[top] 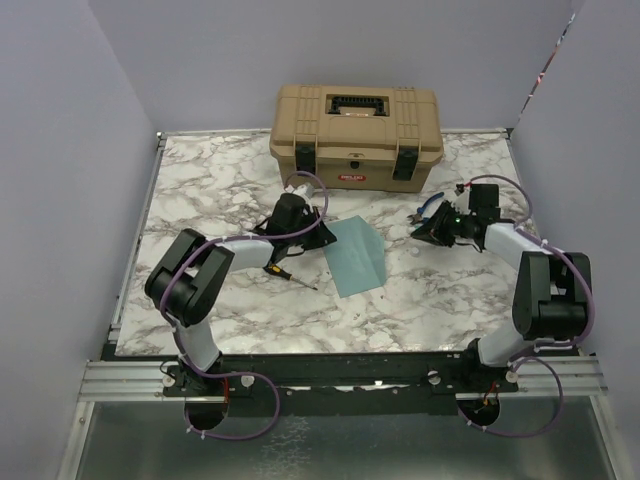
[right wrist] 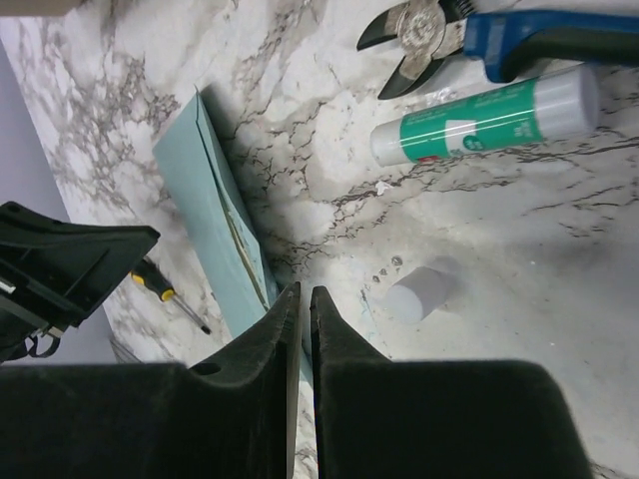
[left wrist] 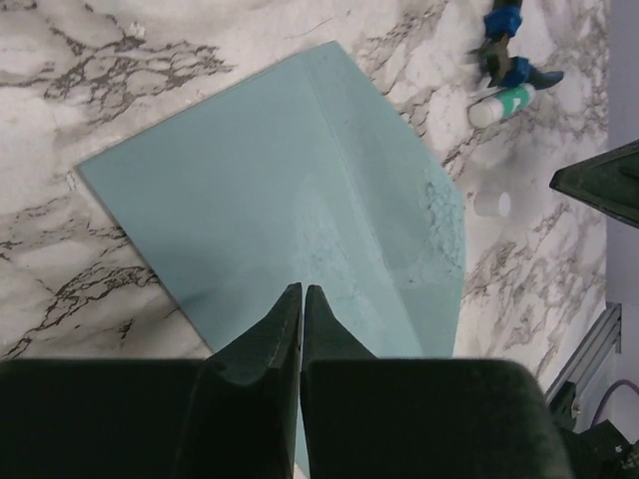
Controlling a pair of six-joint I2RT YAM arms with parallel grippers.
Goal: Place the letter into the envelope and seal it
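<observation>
Marble table [top: 200, 180]; envelope [top: 357, 255] lies flat at centre, flap still open. Letter not seen apart, presumably inside. Left fingers [left wrist: 280, 329] clenched at the envelope's left edge; right fingers [right wrist: 280, 329] clenched, empty, right of envelope.

Risk: thin glue lets the flap lift; clenched fingers drag or crease the paper.

Glue stick [right wrist: 489, 118] print and toolbox [top: 357, 132] red label are unreadable.

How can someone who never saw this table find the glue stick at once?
Start at the tan toolbox at the far table edge. In front of its right end, beside the blue-handled pliers, lies the glue stick. It is the only green-and-white tube, a small grey cap lying apart from it.
</observation>
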